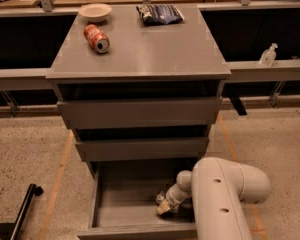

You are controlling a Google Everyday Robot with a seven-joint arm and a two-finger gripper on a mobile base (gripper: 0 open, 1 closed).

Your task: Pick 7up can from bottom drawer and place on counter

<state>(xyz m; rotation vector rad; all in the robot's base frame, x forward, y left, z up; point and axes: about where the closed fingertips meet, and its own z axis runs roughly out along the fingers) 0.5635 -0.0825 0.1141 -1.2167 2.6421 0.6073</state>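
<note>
In the camera view, we see the bottom drawer (125, 211) pulled out at the bottom middle of the frame. The gripper (164, 208) is down inside it, near its right side, low over the grey floor. We cannot tell if it is squeezing anything. A small pale thing right at its tip may be the 7up can (160, 198). Up top, the counter (155, 51) holds a red can (96, 38), a bowl (95, 11) and a dark bag (160, 14).
</note>
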